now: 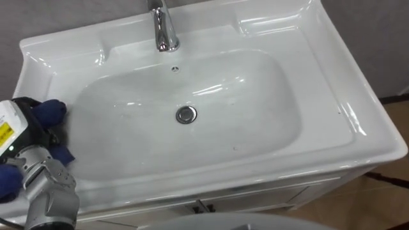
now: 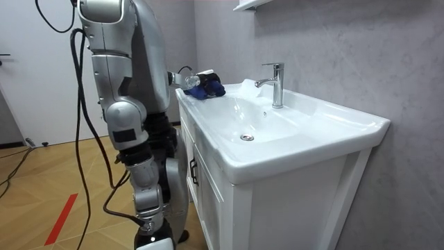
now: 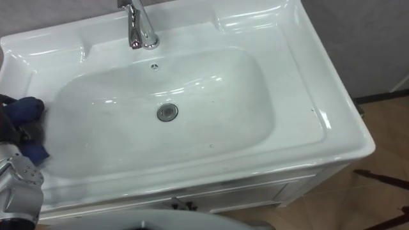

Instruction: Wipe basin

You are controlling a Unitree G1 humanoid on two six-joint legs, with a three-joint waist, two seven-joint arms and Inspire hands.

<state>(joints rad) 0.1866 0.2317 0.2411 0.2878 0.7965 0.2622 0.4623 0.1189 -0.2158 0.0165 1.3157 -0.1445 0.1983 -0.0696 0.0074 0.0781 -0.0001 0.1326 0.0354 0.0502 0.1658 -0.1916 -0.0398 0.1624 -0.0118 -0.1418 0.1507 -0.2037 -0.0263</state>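
1. One left hand point(image 1: 29, 137) shows at the near left of the eye views. Its dark fingers are closed around one blue cloth point(image 1: 50, 112), which bunches out above and below them.
2. Hand and cloth sit on the left rim of the single white basin point(image 1: 255, 108), at the edge of the bowl's slope.
3. One round metal drain point(image 1: 186, 114) lies in the middle of the bowl.
4. Beyond it is one small overflow hole point(image 1: 175, 68) in the back wall of the bowl.
5. Farthest stands one chrome faucet point(image 1: 163, 29) on the back ledge.
6. The room view adds what the eye views lack: the robot standing upright at the front of the white cabinet point(image 2: 215, 201), one dark door handle point(image 2: 193, 172), and the wooden floor point(image 2: 55, 180).
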